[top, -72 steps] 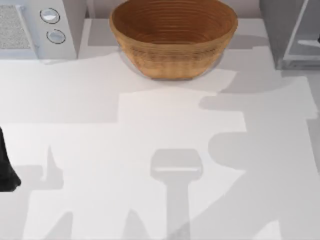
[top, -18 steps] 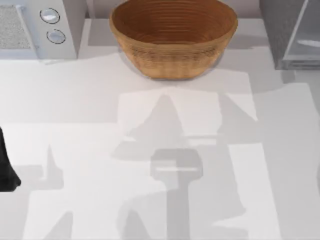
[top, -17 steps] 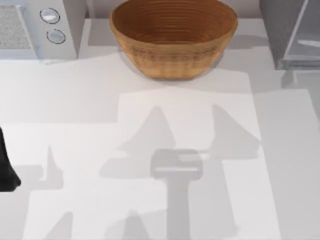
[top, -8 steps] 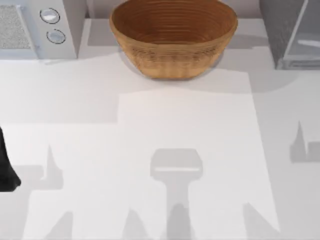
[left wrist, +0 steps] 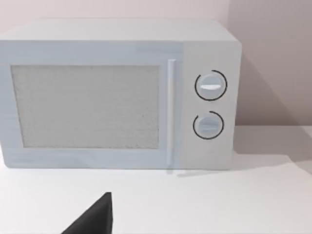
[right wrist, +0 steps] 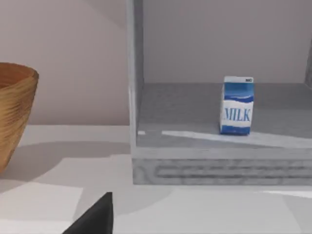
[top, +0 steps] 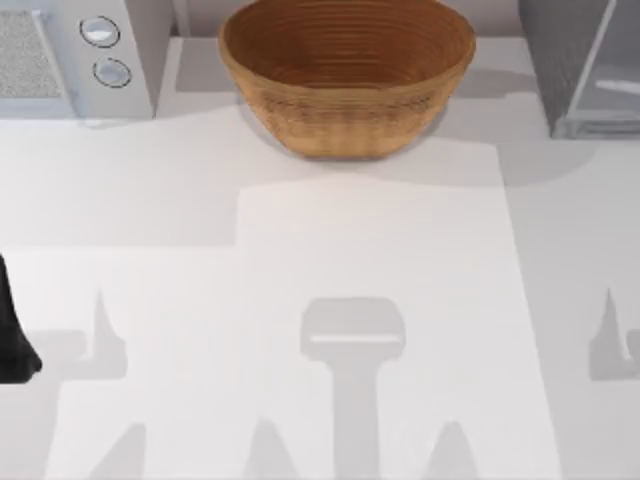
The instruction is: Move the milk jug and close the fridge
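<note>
Shadows on the table have drawn back toward its near edge since earlier. Our milk jug stands upright inside the open fridge, beside the basket and well apart from the microwave. We cannot tell how either gripper's fingers stand.

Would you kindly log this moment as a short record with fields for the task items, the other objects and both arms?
milk jug: upright inside the fridge, on its floor
fridge: open, at the table's far right
basket: far centre of the table
microwave: far left, door shut
left arm: parked at the left edge
right gripper: facing the fridge
</note>
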Motion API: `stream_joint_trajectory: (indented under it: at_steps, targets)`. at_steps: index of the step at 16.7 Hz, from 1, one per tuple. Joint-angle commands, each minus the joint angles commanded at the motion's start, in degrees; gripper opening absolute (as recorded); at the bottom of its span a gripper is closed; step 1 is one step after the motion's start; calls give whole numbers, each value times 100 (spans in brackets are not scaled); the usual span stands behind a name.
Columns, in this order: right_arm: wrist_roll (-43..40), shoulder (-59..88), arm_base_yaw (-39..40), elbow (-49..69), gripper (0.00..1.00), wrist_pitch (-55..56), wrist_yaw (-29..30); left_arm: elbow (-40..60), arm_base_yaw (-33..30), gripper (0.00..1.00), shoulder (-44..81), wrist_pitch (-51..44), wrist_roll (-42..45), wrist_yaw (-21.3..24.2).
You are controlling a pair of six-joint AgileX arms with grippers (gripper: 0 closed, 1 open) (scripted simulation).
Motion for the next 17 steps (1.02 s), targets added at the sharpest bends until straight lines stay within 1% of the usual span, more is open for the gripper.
stream_joint_trajectory:
  at_steps: [6, 9, 11, 13, 17]
  targets:
    - [0, 15, -16, 19, 100, 2, -5, 0, 0, 100, 0, 0, 0, 0]
    - [4, -283, -4, 267, 100, -371, -14, 0, 0, 100, 0, 0, 0, 0]
    - [-1, -674, -1, 590, 100, -924, -13, 0, 0, 100, 0, 0, 0, 0]
    - [-12, -1166, -3, 996, 100, -1725, -4, 0, 0, 100, 0, 0, 0, 0]
    - [-42, -2278, -20, 1910, 100, -3859, 25, 0, 0, 100, 0, 0, 0, 0]
